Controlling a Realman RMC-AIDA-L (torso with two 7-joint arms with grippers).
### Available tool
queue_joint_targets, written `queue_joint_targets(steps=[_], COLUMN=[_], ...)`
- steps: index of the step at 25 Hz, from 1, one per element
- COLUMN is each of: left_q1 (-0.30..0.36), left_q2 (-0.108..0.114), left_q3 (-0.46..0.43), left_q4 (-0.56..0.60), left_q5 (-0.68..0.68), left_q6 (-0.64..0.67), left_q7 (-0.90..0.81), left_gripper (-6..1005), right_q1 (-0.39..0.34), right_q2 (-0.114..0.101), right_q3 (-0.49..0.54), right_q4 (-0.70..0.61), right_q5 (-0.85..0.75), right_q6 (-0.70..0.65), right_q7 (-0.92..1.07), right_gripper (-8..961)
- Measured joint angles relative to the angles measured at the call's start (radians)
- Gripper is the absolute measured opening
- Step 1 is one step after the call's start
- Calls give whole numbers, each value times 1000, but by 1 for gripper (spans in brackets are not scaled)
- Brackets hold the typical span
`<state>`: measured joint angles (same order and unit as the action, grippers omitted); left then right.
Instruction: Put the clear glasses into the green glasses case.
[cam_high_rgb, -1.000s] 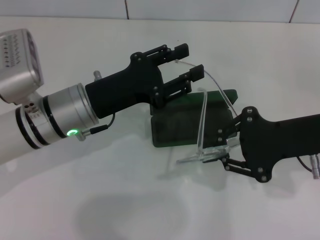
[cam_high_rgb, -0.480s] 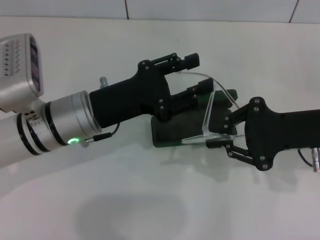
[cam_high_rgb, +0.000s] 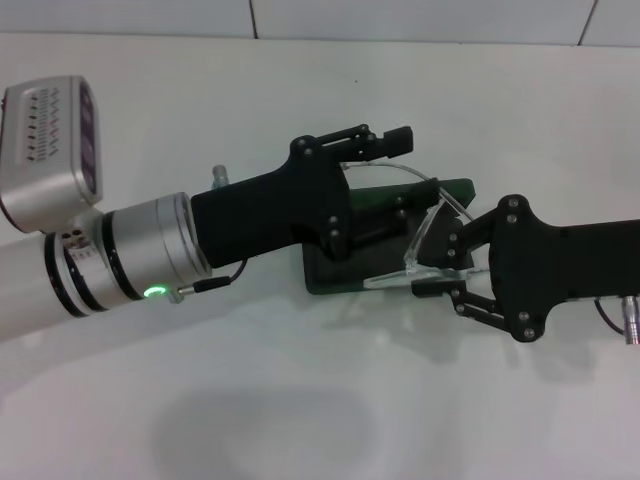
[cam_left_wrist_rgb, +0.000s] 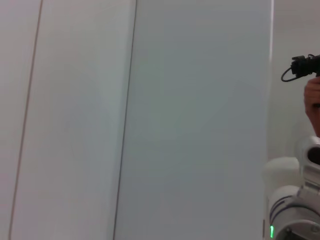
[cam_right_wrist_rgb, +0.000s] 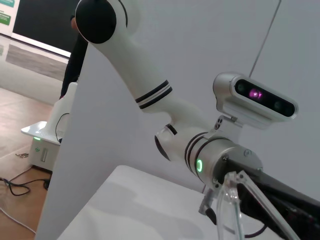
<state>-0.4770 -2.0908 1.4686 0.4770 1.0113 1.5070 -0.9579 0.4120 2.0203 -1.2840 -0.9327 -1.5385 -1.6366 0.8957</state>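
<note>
Holding glasses above open case, both grippers crowding it.

Right gripper (cam_high_rgb: 432, 278) pinching the glasses (cam_high_rgb: 425, 240) by the front frame at the case's (cam_high_rgb: 340, 268) near right edge, frame tilted, temples arcing up toward the lid. Left gripper (cam_high_rgb: 400, 172) reaching over the case, fingers spread, one above a temple and one by the other temple. Risking a temple snagging on the left fingers or the lid, tipping the frame out; pinch slipping on smooth plastic; case sliding on the table (cam_high_rgb: 300, 400) if pushed sideways.
</note>
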Motion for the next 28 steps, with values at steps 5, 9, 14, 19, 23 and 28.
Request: queue_joint_targets(steps=[5, 9, 14, 19, 23, 28], left_q1=[4, 15, 43, 76, 90, 60], left_q2=[3, 6, 6, 7, 6, 1], left_q3=[-4, -24, -104, -220, -297, -265], left_q4=[1, 5, 4, -4, -32, -65], left_q5=[-6, -7, -6, 0, -1, 10], left_q6=[6, 39, 71, 55, 19, 10], left_q7=[2, 2, 3, 23, 51, 54], left_gripper=[574, 574, 574, 574, 574, 574], right_q1=[-4, -5, -5, -5, -7, -5], right_q2=[0, 0, 0, -3, -3, 1], right_q3=[0, 1, 2, 25, 59, 51], right_q4=[-6, -8, -8, -7, -1, 2], right_q5=[0, 0, 4, 16, 23, 24], right_q6=[-4, -3, -17, -112, -195, -217], right_q7=[14, 15, 15, 15, 14, 12], right_gripper=[122, 122, 122, 122, 122, 122])
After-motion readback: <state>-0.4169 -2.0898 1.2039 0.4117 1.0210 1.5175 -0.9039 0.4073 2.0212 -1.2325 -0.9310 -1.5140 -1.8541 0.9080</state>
